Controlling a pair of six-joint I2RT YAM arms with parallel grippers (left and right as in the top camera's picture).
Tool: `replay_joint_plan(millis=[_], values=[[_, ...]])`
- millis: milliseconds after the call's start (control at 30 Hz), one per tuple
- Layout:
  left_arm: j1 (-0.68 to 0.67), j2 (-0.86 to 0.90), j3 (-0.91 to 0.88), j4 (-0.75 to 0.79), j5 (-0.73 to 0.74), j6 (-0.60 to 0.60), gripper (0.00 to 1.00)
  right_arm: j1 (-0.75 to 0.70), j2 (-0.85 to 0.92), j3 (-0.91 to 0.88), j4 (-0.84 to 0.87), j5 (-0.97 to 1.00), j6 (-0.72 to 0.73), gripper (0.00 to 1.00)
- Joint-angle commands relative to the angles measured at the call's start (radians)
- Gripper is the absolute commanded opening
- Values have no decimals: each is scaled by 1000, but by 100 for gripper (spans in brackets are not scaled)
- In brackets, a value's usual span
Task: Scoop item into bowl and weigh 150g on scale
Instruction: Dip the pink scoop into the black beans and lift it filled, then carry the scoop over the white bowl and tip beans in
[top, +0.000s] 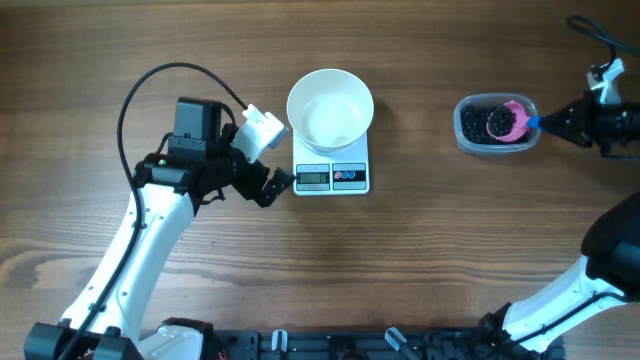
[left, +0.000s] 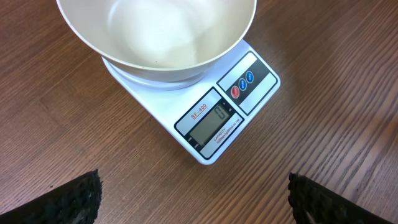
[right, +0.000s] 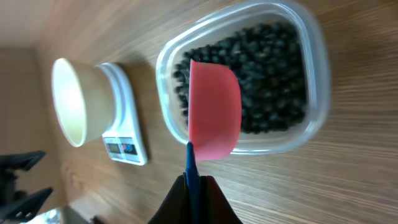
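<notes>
The white bowl (top: 330, 108) (left: 155, 31) stands empty on the white scale (top: 332, 176) (left: 224, 118), whose display shows a zero. My left gripper (top: 270, 186) (left: 194, 200) is open just left of the scale's front, holding nothing. At the right, the black beads (top: 478, 122) (right: 273, 81) fill a clear tub (top: 463, 135) (right: 317, 74). A pink scoop (top: 512, 118) (right: 214, 109) is held up over the beads. My right gripper (top: 545, 122) (right: 194, 186) is shut on the scoop's blue handle.
Bare wooden tabletop (top: 420, 240) lies between the scale and the tub. The left arm's black cable (top: 150, 85) loops at the back left. The bowl (right: 81, 102) and scale (right: 124, 146) show far off in the right wrist view.
</notes>
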Motion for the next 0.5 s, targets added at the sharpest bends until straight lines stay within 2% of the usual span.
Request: replay_joint_plan(millis=[0, 133, 267, 467], values=[[3, 2, -4, 0, 20, 5, 100, 4, 17, -5, -30, -138, -88, 4], [3, 2, -4, 0, 19, 5, 100, 37, 16, 23, -88, -167, -114, 4], [3, 2, -4, 0, 20, 5, 100, 135, 16, 99, -139, -172, -120, 4], [3, 2, -4, 0, 19, 5, 100, 359, 16, 204, -89, -172, 16, 4]])
